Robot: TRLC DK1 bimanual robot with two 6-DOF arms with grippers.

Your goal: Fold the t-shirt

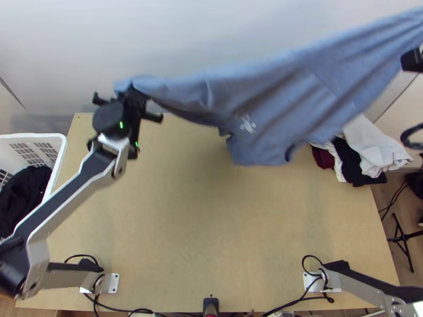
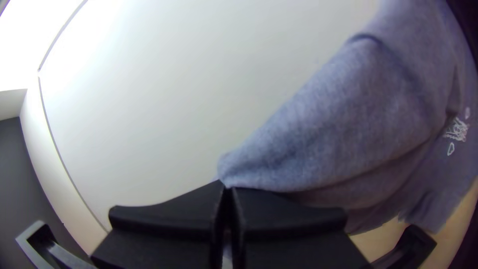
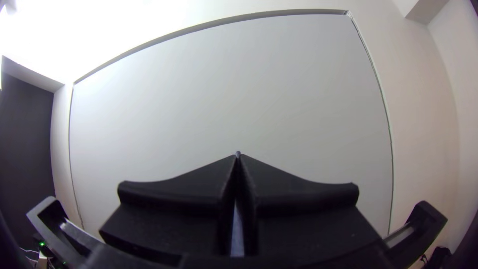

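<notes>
Up in the air, a blue t-shirt (image 1: 296, 90) slants over the far part of the table (image 1: 211, 222), unfolded, its lower edge drooping. The left pincer (image 2: 228, 187) is closed on a gathered edge. The right pincer (image 3: 238, 155) is closed too, a sliver of blue cloth between its fingers, at the higher end. Being held apart at both ends probably pulls out creases, so the cloth can be laid flat for folding. Other clothes (image 1: 370, 145) lie at the table's right side; a white basket (image 1: 31, 137) stands at its left, likely both kept aside for working room.
</notes>
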